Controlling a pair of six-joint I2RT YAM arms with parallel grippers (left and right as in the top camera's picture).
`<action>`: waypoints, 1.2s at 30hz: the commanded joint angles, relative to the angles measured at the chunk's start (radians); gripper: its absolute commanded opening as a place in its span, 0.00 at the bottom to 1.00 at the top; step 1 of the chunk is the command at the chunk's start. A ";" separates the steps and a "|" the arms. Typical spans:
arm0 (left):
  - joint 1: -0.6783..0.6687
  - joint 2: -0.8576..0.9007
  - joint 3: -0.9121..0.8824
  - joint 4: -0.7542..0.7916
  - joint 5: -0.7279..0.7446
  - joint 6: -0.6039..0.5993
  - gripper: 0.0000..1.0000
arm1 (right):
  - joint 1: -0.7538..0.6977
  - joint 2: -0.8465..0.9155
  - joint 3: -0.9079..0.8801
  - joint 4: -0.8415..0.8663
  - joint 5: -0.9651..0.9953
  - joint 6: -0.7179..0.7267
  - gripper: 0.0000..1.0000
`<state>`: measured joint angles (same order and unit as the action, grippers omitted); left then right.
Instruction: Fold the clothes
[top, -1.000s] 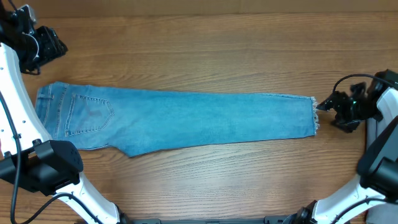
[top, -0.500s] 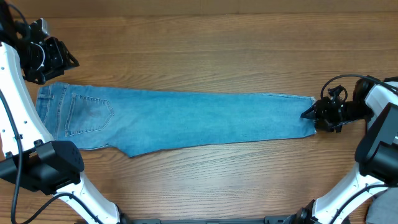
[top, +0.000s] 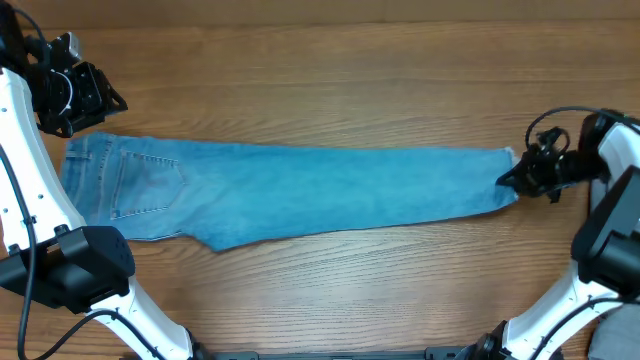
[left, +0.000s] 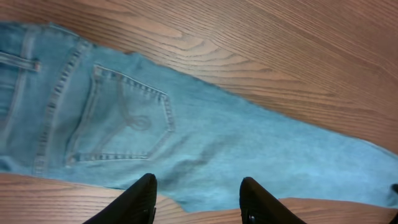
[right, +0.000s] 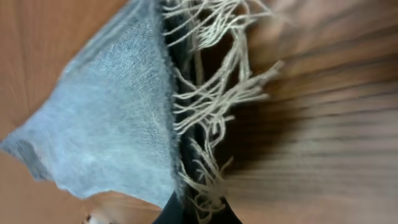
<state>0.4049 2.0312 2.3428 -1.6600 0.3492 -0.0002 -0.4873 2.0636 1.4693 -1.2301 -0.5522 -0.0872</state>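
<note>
The clothes, light blue jeans (top: 300, 195), lie flat across the wooden table, waistband to the left and leg hems to the right. A stitched back pocket (left: 127, 118) shows in the left wrist view. My left gripper (top: 112, 100) hovers high above the waistband's far corner, open, with nothing between its black fingers (left: 140, 199). At the right end, my right gripper (top: 508, 180) is shut on the jeans' frayed hem (right: 211, 106), whose pale threads spill over the closed jaws. The denim (right: 118, 112) is lifted a little there.
The wooden table (top: 330, 80) runs bare behind and in front of the jeans. The white arm bases (top: 90, 270) stand at the front left and front right (top: 605, 260) corners.
My right gripper closed on the frayed hem and drew the jeans slightly to the right. The left gripper moved across toward the waistband, then held still.
</note>
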 joint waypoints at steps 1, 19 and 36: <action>-0.006 0.000 0.022 -0.001 0.014 0.024 0.47 | 0.013 -0.129 0.056 -0.003 0.028 0.072 0.04; -0.006 0.000 0.022 -0.019 0.015 0.023 0.47 | 0.600 -0.190 0.028 -0.034 0.183 0.305 0.04; -0.006 -0.001 0.022 -0.029 0.019 0.023 0.46 | 0.825 -0.188 -0.005 0.097 0.257 0.507 0.07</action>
<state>0.4049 2.0312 2.3432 -1.6855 0.3492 0.0036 0.3252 1.8858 1.4834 -1.1419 -0.2985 0.3885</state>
